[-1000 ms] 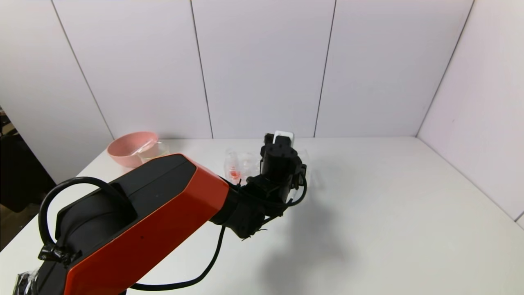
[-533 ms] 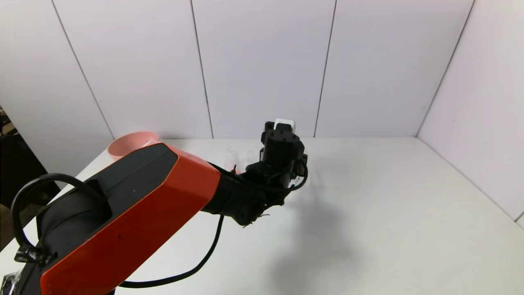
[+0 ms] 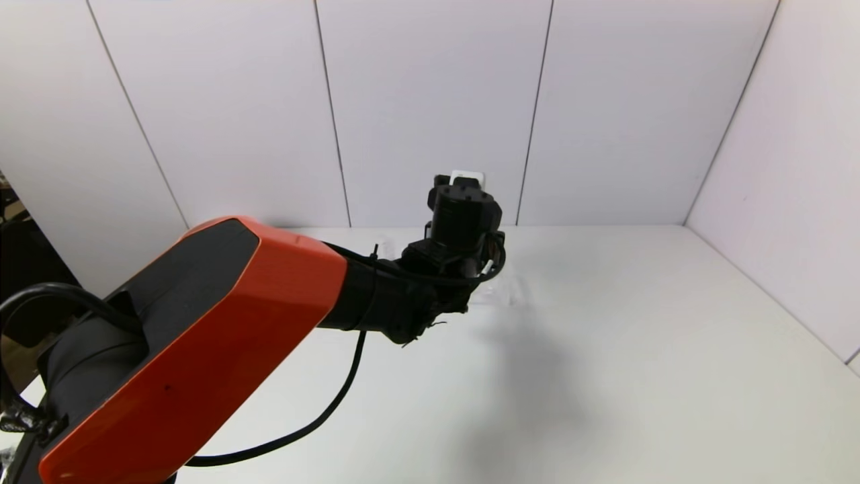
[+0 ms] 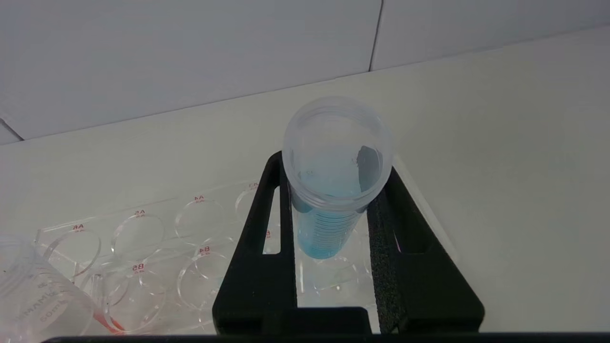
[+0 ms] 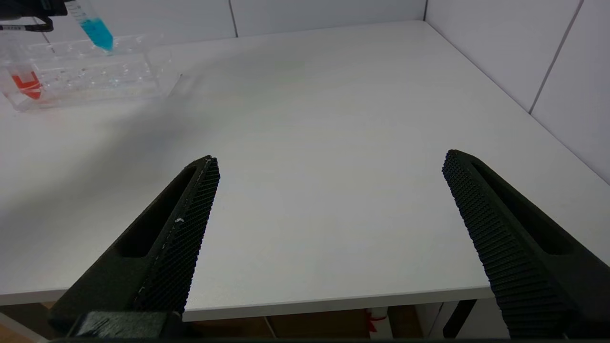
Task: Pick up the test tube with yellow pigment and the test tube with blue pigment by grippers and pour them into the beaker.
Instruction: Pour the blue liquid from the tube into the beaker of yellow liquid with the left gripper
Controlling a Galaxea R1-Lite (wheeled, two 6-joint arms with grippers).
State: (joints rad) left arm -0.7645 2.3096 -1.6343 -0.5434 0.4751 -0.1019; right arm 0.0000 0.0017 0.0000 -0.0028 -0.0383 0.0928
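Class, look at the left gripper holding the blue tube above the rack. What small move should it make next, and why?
Probably carry the blue tube sideways toward the beaker, keeping it upright. The left gripper is shut on the tube, whose tip hangs clear above the rack, so lifting looks done. The beaker stands beside the rack, so pouring cannot start here. The right gripper waits open at the table's near edge.

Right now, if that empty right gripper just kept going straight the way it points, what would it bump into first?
Probably nothing soon. The open right gripper points across the bare white table; the way looks free up to the far wall, though depth is hard to judge.
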